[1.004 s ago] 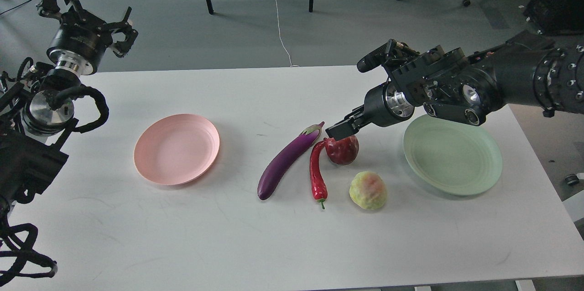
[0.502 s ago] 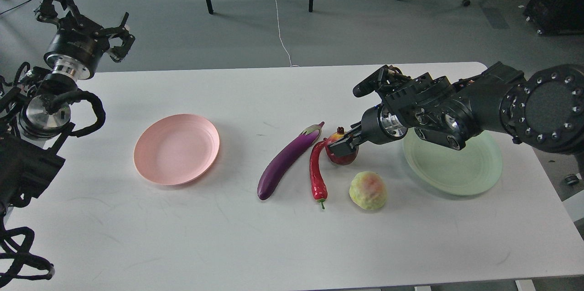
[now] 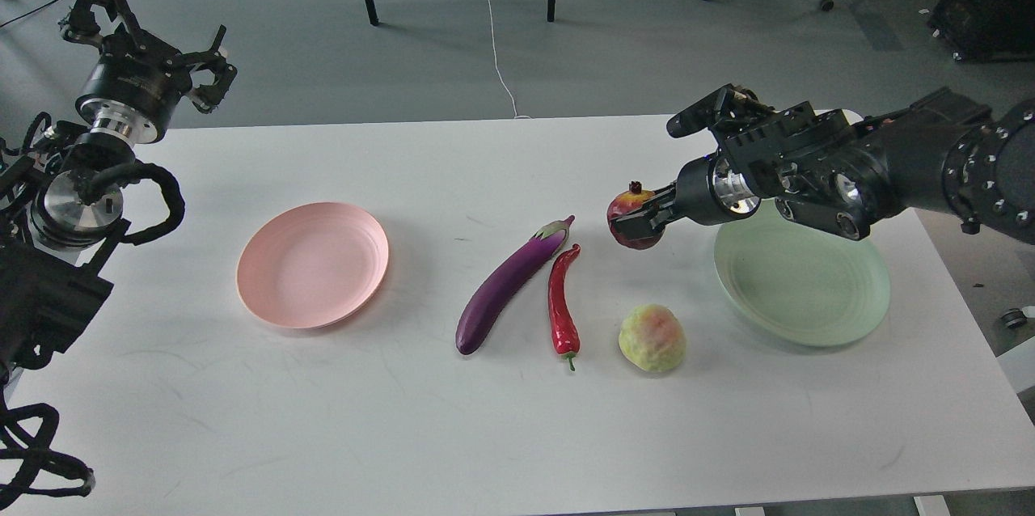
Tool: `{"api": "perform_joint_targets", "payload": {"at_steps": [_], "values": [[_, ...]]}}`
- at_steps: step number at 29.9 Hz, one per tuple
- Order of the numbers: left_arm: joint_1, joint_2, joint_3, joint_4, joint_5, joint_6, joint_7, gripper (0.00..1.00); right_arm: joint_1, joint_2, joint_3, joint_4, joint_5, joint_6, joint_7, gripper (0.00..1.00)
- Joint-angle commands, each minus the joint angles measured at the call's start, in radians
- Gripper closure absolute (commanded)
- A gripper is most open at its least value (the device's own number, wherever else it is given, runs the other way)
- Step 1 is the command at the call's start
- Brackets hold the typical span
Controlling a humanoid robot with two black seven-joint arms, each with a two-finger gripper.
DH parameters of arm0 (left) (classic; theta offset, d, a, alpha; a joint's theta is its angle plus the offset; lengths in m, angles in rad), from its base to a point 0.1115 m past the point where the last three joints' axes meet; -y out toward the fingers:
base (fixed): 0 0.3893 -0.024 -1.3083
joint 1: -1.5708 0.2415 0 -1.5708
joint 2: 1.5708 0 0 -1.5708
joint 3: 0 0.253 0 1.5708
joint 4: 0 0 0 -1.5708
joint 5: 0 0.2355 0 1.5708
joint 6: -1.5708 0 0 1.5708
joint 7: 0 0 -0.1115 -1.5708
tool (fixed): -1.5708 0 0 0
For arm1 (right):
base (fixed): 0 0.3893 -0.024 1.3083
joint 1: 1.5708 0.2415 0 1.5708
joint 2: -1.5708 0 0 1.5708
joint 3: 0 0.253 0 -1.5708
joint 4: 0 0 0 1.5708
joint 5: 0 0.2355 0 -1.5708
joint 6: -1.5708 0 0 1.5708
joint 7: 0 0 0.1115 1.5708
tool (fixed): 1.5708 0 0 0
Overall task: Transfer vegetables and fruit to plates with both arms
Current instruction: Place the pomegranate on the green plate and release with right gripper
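Our right tool [image 3: 647, 213] pinches the pomegranate [image 3: 633, 216], holding it clear of the table [image 3: 404, 419], its crown upward, just left of the green plate [image 3: 802, 277]. The plate lies partly under our right arm [image 3: 889, 168] and holds nothing that we can see.

The eggplant [image 3: 508, 285] lies slantwise at mid-table, its cap toward the far side. The chili [image 3: 561, 302] lies just beside it on the right, stem toward us, the two nearly touching at their far ends. The bumpy fruit [image 3: 652, 338] rests near the chili, between it and the green plate. The pink plate [image 3: 314, 264] sits well apart to the left, bare.

Our left tool [image 3: 145, 23] hangs beyond the table's far left corner, its fingers spread and holding nothing.
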Motion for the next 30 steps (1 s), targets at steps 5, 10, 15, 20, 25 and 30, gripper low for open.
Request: {"api": "perform_joint_targets", "payload": {"at_steps": [5,10,15,20,25,30], "values": [[0.021,-0.001,0.0,0.0,0.0,-0.011,-0.003,0.02,-0.02,-0.213,-0.032,0.037,-0.111,-0.003,0.0,0.58],[0.034,0.007,-0.002,-0.002,0.0,-0.014,-0.004,0.02,-0.093,-0.291,-0.03,0.029,-0.139,-0.036,0.0,0.53],[0.034,0.011,0.0,-0.002,0.0,-0.012,-0.004,0.02,-0.168,-0.297,-0.032,-0.024,-0.139,-0.062,0.0,0.43],[0.035,0.022,-0.002,-0.002,0.0,-0.012,-0.004,0.02,-0.203,-0.296,-0.029,-0.08,-0.139,-0.091,0.0,0.25],[0.046,0.022,-0.002,-0.002,0.0,-0.014,-0.006,0.02,-0.2,-0.312,-0.022,-0.081,-0.135,-0.1,0.0,0.05],[0.046,0.018,-0.002,-0.002,0.0,-0.014,-0.006,0.02,-0.176,-0.317,-0.013,-0.067,-0.129,-0.1,0.0,0.03]]}}
